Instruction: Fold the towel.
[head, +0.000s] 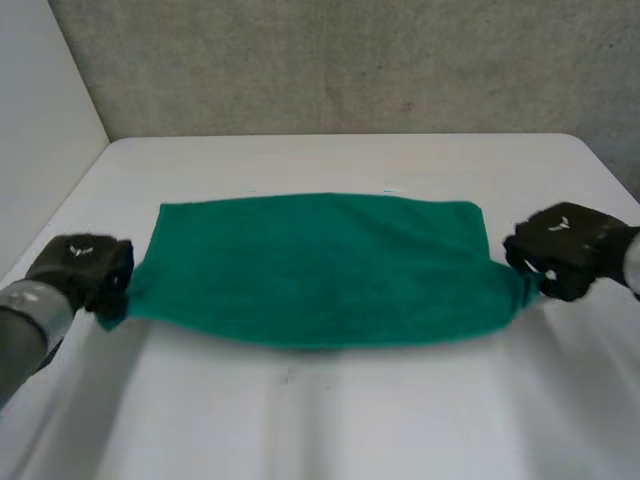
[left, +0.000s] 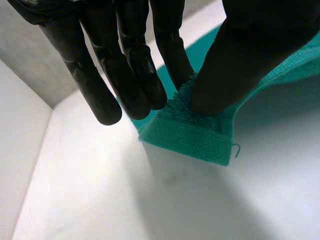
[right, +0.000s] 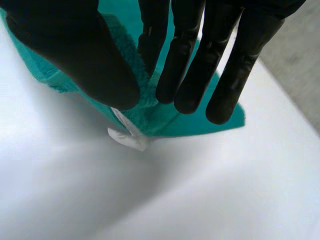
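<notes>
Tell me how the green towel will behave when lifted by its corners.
Probably floppy: the green towel has a near edge that sags in a curve between the left hand and right hand, each pinching a corner. Its looped pile looks grippy, so it should not slip from either pinch. It is likely light, since two small pinches hold that edge up.

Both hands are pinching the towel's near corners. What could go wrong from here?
The left hand pinches only a corner tip of the green terry towel, so it might slip out mid-fold. The right hand grips by the small white label, seemingly as shallowly. The near edge sags between the hands, so the fold could land crooked on the white table.
</notes>
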